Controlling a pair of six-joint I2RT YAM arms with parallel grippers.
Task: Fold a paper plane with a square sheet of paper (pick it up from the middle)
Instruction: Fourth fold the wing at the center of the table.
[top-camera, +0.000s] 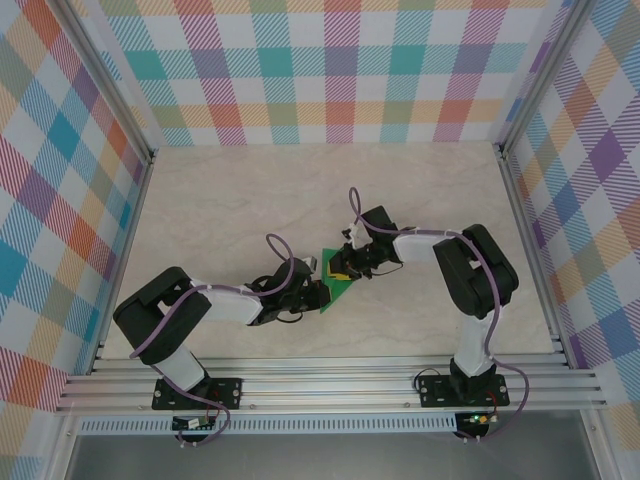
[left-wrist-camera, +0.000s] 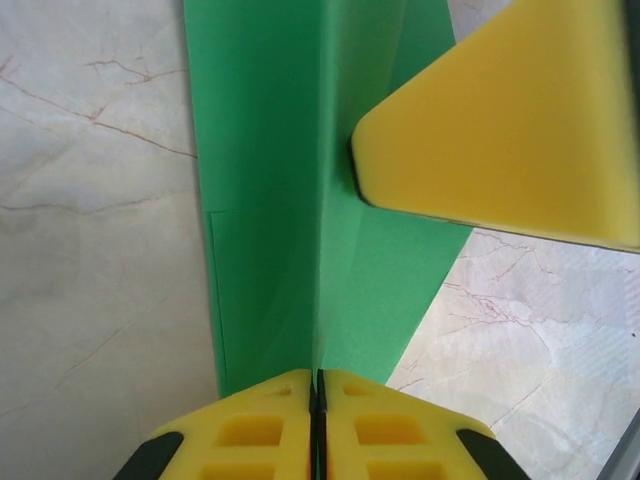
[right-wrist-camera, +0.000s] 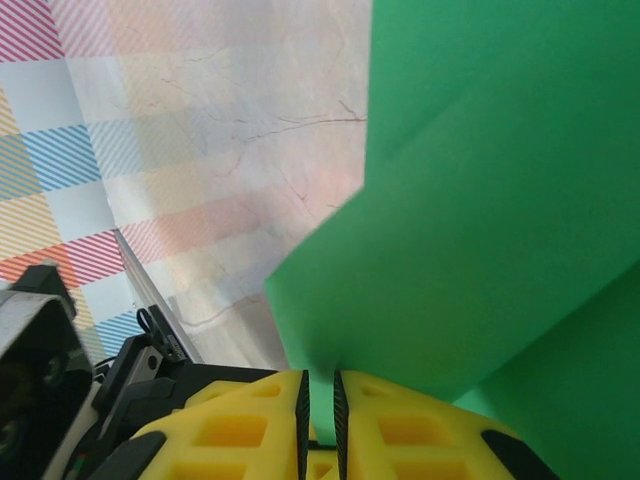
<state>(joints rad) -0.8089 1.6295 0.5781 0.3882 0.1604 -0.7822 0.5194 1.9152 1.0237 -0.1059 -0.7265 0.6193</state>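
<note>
The bright green square sheet of paper (top-camera: 338, 293) is folded along a centre crease and held up off the table between both grippers. My left gripper (top-camera: 316, 287) is shut on the crease at the paper's near end (left-wrist-camera: 317, 385), and the green sheet (left-wrist-camera: 270, 180) runs away from it. My right gripper (top-camera: 346, 268) is shut on an edge of the paper (right-wrist-camera: 320, 395), with a slanted green flap (right-wrist-camera: 480, 220) spreading above its jaws. One yellow finger of the right gripper (left-wrist-camera: 510, 120) presses against the sheet in the left wrist view. Whether it has a paper plane's pointed shape I cannot tell.
The pale marbled table (top-camera: 300, 190) stretches behind and to both sides of the grippers. Checked walls (top-camera: 330, 70) close in the back and sides. An aluminium rail (top-camera: 330, 385) carrying both arm bases runs along the near edge.
</note>
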